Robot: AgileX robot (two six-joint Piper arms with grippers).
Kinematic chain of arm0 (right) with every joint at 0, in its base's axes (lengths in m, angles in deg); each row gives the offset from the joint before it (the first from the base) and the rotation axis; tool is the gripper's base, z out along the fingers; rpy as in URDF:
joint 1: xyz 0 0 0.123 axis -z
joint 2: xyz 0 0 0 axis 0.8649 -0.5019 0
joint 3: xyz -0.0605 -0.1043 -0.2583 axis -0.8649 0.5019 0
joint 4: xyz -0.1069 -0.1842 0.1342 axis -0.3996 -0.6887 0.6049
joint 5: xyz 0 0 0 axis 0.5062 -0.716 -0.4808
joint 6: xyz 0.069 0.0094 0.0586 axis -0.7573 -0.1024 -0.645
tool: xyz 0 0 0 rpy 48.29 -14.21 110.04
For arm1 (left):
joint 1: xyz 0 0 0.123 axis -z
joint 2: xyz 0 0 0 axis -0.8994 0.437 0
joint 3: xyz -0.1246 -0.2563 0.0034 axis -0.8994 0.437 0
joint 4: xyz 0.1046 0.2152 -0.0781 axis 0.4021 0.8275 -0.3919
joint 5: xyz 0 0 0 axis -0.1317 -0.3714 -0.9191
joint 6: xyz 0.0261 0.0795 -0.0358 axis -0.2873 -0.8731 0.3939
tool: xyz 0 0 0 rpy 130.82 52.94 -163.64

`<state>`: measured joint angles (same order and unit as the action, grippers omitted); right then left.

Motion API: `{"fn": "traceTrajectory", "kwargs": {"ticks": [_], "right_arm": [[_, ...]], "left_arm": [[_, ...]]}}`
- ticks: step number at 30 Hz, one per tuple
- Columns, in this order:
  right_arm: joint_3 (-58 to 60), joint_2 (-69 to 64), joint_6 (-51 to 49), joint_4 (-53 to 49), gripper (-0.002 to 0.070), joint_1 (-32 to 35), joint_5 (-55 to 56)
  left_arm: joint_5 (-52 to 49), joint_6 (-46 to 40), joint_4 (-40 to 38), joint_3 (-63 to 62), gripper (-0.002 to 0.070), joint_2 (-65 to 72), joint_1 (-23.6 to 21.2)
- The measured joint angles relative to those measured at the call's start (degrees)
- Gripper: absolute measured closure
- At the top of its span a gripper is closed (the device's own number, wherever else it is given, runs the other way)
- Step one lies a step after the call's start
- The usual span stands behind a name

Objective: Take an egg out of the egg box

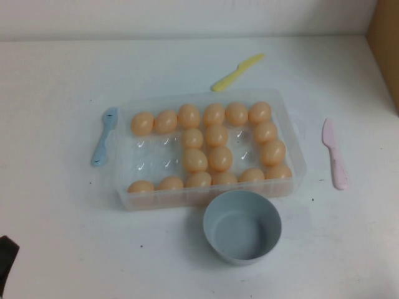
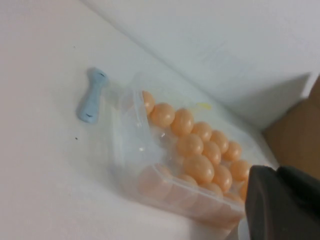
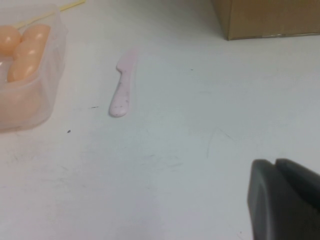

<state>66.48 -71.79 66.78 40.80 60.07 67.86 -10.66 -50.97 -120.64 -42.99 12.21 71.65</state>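
The clear plastic egg box [image 1: 148, 163] lies in the middle of the table and holds several peach-orange eggs [image 1: 219, 157]; its left-middle dimples are bare. My left gripper [image 1: 5, 261] is moving at the near left corner, far from the box, shut and empty. In the left wrist view its fingers [image 2: 276, 171] are pressed together, with the egg box [image 2: 125, 135] and eggs [image 2: 198, 167] beyond them. My right gripper [image 3: 275, 163] is shut and empty over bare table to the right of the box; it is out of the high view. A corner of the egg box [image 3: 37, 100] with eggs [image 3: 27, 55] shows there.
A round grey-blue bowl [image 1: 242, 226] stands against the box's near side. A blue utensil [image 1: 103, 137] lies left of the box, a yellow knife [image 1: 237, 71] behind it and a pink knife [image 1: 334, 154] to its right. A cardboard box [image 1: 386, 43] is at the far right.
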Motion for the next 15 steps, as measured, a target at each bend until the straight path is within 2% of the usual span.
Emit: {"fn": "traceTrajectory", "kwargs": {"ticks": [7, 15], "right_arm": [[0.0, 0.0, 0.0, 0.0, 0.0694, 0.0, 0.0], [0.0, 0.0, 0.0, 0.0, 0.0694, 0.0, 0.0]], "left_arm": [[-17.5, -21.1, 1.1, -19.5, 0.068, 19.3, 0.0], [-33.8, -35.1, 3.1, -38.4, 0.0679, 44.9, 0.0]]}}
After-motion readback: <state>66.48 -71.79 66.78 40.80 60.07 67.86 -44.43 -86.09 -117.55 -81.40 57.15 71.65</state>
